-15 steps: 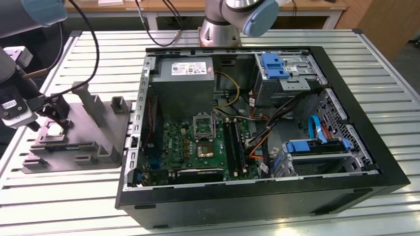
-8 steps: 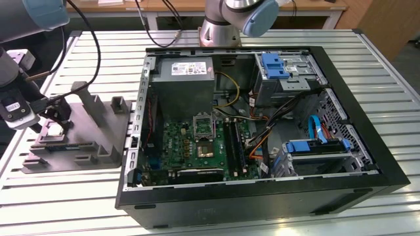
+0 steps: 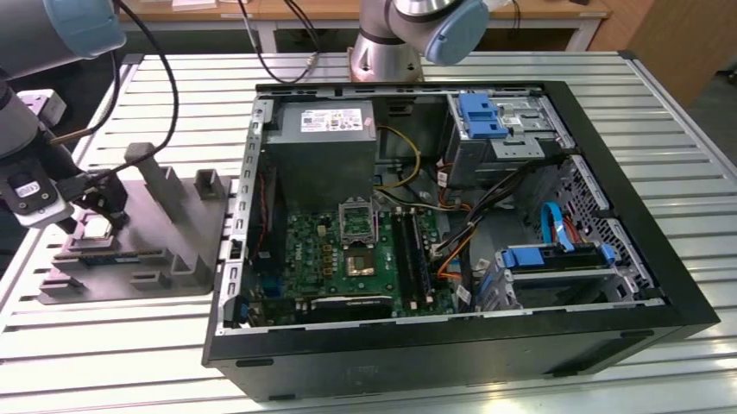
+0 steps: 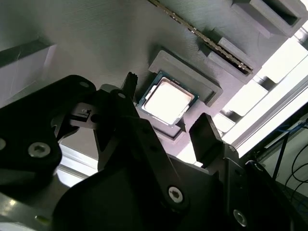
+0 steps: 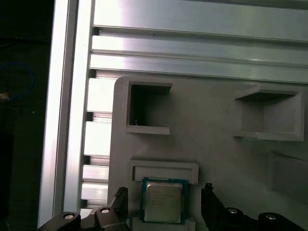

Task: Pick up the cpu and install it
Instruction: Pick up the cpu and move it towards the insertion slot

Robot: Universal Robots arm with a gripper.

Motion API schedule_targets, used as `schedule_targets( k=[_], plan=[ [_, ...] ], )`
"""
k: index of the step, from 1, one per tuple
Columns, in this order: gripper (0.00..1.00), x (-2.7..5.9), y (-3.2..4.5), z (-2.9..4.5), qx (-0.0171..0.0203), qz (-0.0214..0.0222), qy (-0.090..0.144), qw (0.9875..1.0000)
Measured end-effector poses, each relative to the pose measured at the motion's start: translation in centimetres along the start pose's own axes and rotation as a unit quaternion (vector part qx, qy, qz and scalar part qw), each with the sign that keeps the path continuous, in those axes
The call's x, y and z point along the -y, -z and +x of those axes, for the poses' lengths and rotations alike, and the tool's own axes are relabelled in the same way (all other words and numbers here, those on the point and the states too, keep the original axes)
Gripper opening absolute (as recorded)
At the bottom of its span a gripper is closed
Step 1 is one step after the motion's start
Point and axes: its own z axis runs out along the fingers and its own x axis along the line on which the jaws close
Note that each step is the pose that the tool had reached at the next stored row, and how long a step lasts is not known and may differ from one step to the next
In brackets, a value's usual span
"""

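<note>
**Tool spread over cpu, no grip yet**

My tool (image 5: pixel 164 192) hangs at the grey fixture (image 3: pixel 173 250) on the worktop (image 3: pixel 116 345), at the exterior view's left, well apart from the open PC case (image 3: pixel 461 354). Fingers (image 4: pixel 208 137) are spread, one each side of the cpu (image 4: pixel 166 101), not touching it afaict. Cpu lies flat in its recess in the fixture, metal top up. Risks, my guess: chip is thin w/ a raised fixture lip just beside one edge, so pads may land on the lip, not the chip edges. An off-centre close could tilt or skid it, & I'd lift nothing or drop it.
</note>
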Motion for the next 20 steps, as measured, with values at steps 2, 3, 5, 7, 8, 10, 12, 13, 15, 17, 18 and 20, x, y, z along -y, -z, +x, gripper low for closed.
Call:
schedule_targets(
  k=[2,3,5,7,8,10,12,13,15,17,18,20],
  plan=[
    [0.71,-0.03,-0.21,0.04,0.0001,0.0000,0.000,1.0000],
    [0.71,-0.06,-0.31,0.06,0.0001,0.0000,0.000,1.0000],
    [0.71,-0.10,-0.54,0.07,0.0001,0.0000,0.000,1.0000],
    [0.71,-0.14,-0.71,0.08,0.0001,0.0000,0.000,1.0000],
    [0.71,-0.15,-0.75,0.08,0.0000,0.0000,0.000,1.0000],
    [0.71,-0.15,-0.74,0.08,-0.0001,0.0000,0.000,1.0000],
    [0.71,-0.15,-0.77,0.08,0.0001,0.0000,0.000,1.0000],
    [0.71,-0.15,-0.77,0.08,0.0000,0.0000,0.000,1.0000],
    [0.71,-0.15,-0.78,0.08,0.0000,0.0000,0.000,1.0000],
    [0.71,-0.15,-0.79,0.08,0.0001,0.0000,0.000,1.0000],
    [0.69,-0.15,-0.80,0.08,0.0001,0.0000,0.000,1.0000],
    [0.62,-0.15,-0.81,0.08,0.0001,0.0000,0.000,1.0000]
  ],
)
